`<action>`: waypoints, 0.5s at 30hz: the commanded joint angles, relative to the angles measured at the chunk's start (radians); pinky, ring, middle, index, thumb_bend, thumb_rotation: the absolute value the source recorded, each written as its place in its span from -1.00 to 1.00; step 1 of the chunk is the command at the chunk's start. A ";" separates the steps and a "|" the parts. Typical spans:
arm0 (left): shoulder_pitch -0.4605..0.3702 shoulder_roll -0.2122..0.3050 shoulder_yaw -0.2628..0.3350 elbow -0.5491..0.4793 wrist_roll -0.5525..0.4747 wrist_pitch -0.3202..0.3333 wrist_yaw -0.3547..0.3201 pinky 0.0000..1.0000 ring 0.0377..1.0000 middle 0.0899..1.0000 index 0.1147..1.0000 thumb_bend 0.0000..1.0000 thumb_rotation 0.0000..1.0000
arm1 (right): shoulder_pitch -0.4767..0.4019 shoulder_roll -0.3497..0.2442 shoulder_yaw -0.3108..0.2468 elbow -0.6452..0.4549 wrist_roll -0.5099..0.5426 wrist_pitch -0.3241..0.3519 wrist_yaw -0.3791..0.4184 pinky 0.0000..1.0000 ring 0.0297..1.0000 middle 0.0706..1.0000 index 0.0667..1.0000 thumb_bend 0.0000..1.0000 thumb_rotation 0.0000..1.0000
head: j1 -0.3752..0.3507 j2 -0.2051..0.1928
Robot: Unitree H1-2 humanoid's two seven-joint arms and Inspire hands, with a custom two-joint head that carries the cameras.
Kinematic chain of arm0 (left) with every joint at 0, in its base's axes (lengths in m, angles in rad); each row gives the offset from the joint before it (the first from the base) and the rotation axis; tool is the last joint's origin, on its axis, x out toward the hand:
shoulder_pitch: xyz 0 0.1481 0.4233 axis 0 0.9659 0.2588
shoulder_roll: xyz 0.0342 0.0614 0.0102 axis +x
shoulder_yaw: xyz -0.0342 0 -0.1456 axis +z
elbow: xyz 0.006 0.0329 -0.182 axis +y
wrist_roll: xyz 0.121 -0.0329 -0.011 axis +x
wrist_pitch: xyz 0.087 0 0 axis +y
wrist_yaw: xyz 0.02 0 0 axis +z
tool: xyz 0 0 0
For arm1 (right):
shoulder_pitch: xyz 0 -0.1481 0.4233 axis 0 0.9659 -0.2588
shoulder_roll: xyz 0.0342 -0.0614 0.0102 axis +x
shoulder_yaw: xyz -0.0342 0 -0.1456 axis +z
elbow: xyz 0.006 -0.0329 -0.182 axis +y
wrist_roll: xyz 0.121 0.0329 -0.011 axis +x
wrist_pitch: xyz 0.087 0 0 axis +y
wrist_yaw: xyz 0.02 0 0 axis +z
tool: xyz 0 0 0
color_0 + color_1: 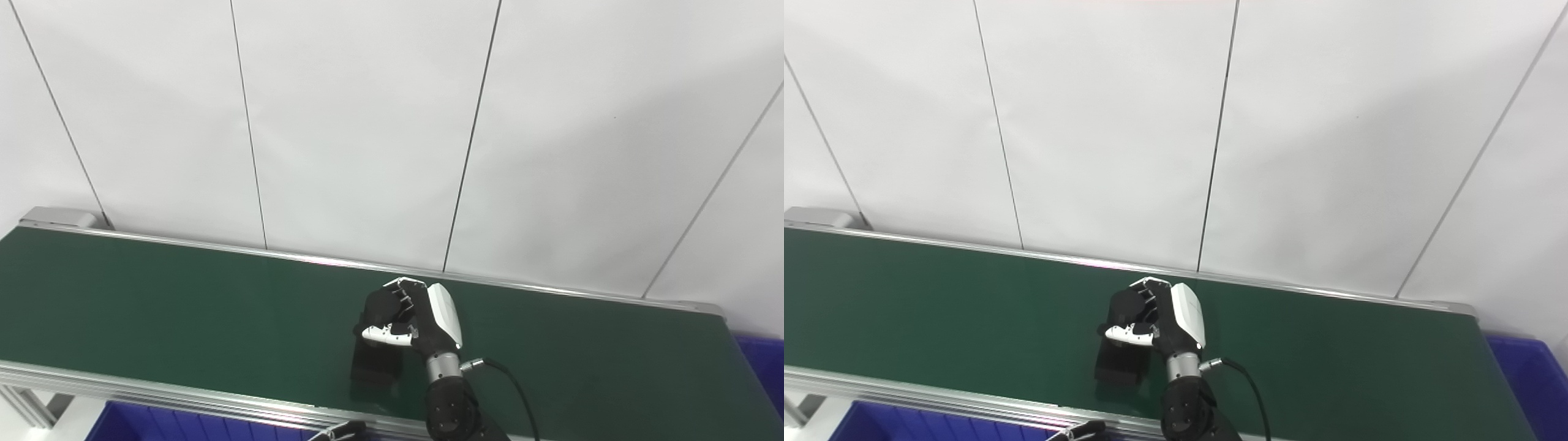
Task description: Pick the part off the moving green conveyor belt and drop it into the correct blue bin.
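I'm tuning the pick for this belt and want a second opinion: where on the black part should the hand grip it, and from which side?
Judging by its pose, grip the black part at its far end, from above. It lies flat and long on the green belt, its length running toward the robot, and the right hand already curls over that far end. Whether the fingers have closed on it cannot be told.

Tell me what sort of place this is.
Probably a factory-style sorting station or test cell: a green conveyor belt with metal side rails, blue bins at its end and below its near edge, and plain white wall panels behind. The right hand curls over a black part.
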 commanded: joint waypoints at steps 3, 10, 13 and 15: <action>-0.009 0.001 0.002 -0.024 -0.008 -0.016 -0.002 0.68 0.62 0.54 0.57 0.94 -0.40 | -0.029 0.006 -0.006 -0.029 0.001 -0.070 -0.027 -0.25 -0.22 -0.08 -0.05 0.00 -1.00 | -0.001 0.003; -0.010 0.005 0.003 -0.027 -0.007 -0.012 -0.002 0.64 0.60 0.54 0.59 0.90 -0.42 | -0.021 0.006 -0.011 -0.057 0.004 -0.065 -0.021 -0.26 -0.22 -0.09 -0.04 0.00 -1.00 | -0.001 0.003; -0.014 0.006 0.004 -0.017 -0.006 -0.023 -0.003 0.63 0.59 0.54 0.59 0.89 -0.42 | -0.016 0.007 -0.013 -0.077 0.000 -0.070 -0.028 -0.28 -0.22 -0.10 -0.04 0.00 -1.00 | -0.002 0.002; -0.016 0.006 0.005 -0.016 -0.007 -0.023 -0.003 0.61 0.58 0.53 0.59 0.89 -0.43 | -0.012 0.009 -0.018 -0.098 0.007 -0.081 -0.025 -0.30 -0.23 -0.10 -0.04 0.00 -1.00 | -0.002 0.000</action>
